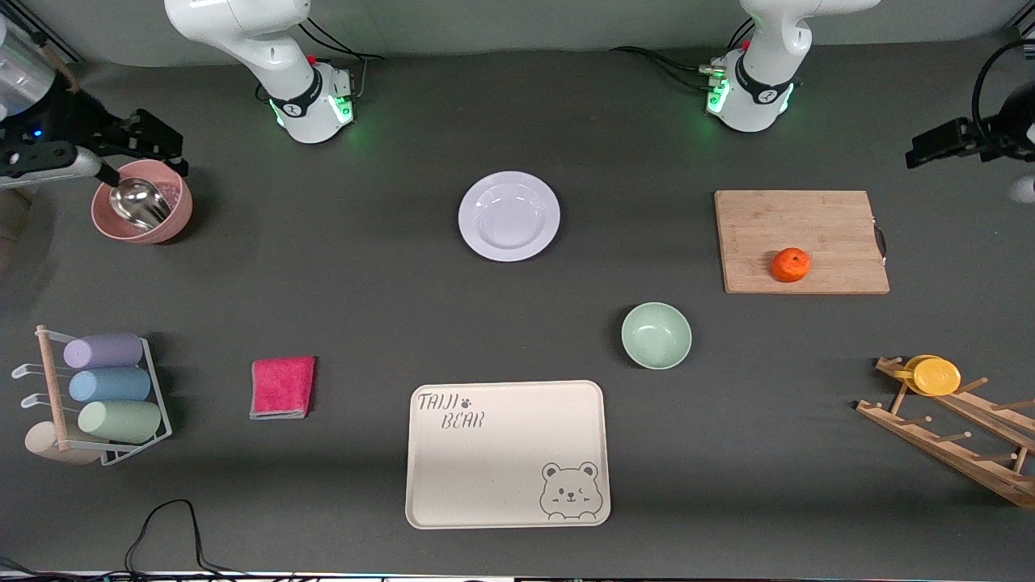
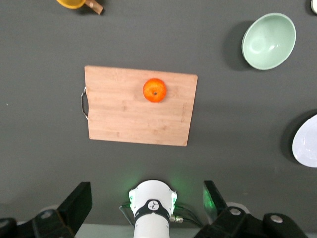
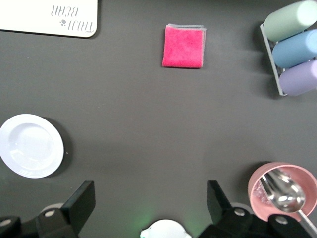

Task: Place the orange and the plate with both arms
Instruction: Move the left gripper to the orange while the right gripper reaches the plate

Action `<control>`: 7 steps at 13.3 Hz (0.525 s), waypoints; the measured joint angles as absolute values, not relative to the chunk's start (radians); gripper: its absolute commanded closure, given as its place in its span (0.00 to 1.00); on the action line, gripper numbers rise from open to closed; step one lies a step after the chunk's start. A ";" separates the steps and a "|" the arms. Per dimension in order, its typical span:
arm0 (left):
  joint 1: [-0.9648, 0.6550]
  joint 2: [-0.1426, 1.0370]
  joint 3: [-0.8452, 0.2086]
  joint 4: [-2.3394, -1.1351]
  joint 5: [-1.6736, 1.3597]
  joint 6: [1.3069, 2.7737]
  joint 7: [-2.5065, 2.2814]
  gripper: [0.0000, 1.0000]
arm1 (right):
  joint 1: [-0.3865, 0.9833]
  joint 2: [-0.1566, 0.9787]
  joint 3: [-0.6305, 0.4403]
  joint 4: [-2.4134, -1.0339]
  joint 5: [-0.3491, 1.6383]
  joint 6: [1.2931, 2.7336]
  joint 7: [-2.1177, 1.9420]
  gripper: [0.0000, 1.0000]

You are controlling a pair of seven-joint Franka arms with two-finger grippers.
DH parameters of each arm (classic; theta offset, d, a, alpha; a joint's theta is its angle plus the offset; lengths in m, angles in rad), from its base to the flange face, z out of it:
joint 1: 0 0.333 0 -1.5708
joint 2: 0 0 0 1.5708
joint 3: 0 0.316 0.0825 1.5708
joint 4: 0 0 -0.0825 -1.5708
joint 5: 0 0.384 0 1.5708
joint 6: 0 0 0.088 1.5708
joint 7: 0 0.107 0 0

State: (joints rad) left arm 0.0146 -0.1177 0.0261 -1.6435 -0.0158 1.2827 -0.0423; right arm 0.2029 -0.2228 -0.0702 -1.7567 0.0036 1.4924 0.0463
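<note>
Your orange (image 1: 791, 264) sits on the wooden cutting board (image 1: 802, 241) toward the left arm's end of the table, and the plate (image 1: 509, 216) lies on the bare table between the two bases, farther from the front camera than the bear tray (image 1: 507, 453). Both arms wait high with nothing held: the left gripper (image 2: 147, 208) hangs spread wide over the board's end, the right gripper (image 3: 151, 207) equally spread near the pink bowl (image 1: 142, 212). Drop the left straight over the fruit's widest part, and take the plate by its raised rim.
</note>
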 measured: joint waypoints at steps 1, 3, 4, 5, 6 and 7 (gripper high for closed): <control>0.015 -0.166 0.026 -1.706 -0.016 1.309 -0.043 0.00 | 0.225 -0.229 -0.070 -1.766 0.004 1.493 0.076 0.00; 0.015 -0.266 0.025 -1.854 -0.016 1.381 -0.043 0.00 | 0.285 -0.230 -0.070 -1.775 0.004 1.500 0.161 0.00; 0.015 -0.306 0.024 -1.925 -0.016 1.414 -0.043 0.00 | 0.322 -0.230 -0.069 -1.780 0.005 1.510 0.210 0.00; 0.015 -0.335 0.023 -1.987 -0.016 1.445 -0.043 0.00 | 0.362 -0.228 -0.068 -1.785 0.005 1.519 0.262 0.00; 0.015 -0.351 0.022 -2.048 -0.016 1.491 -0.043 0.00 | 0.408 -0.226 -0.067 -1.791 0.005 1.532 0.316 0.00; 0.015 -0.357 0.021 -2.109 -0.016 1.553 -0.043 0.00 | 0.449 -0.223 -0.065 -1.795 0.005 1.538 0.361 0.00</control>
State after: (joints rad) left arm 0.0146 -0.3566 0.0211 -2.1089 -0.0157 1.5525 -0.0428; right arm 0.4486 -0.2228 -0.0648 -1.7953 0.0050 1.5377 0.3613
